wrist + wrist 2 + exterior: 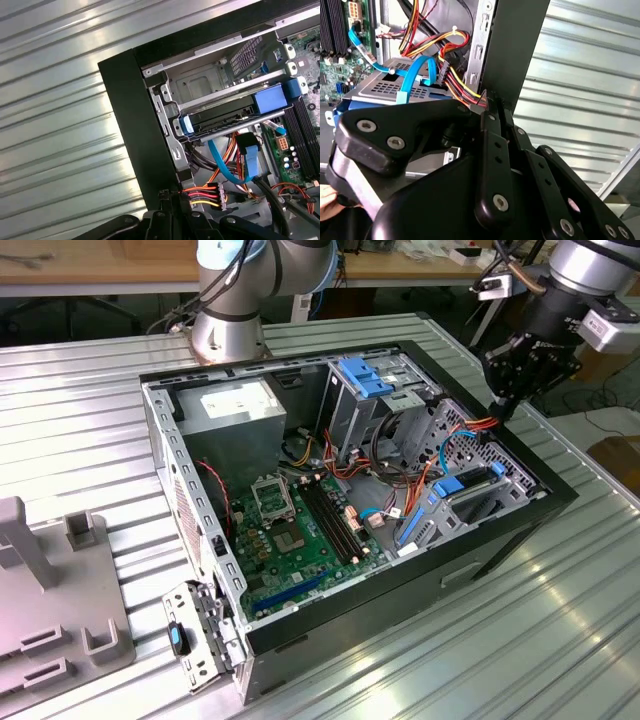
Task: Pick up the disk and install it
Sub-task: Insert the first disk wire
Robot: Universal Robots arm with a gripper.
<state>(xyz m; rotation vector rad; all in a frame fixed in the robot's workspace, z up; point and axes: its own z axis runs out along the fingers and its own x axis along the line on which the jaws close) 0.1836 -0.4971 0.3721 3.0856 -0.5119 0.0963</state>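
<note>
Disk point(225, 117): seated in the drive bay of the open computer case point(400, 602), blue carrier ends showing (coloured power leads point(200, 195) just beside). Pincer point(502, 400): closed on the power leads' connector, over the case rim. Worktop point(500, 660): ribbed metal.

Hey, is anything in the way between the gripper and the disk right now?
Yes. The gripper sits at the case wall, and power wires plus blue cables cross the gap to the disk, which lies in the bay.
</note>
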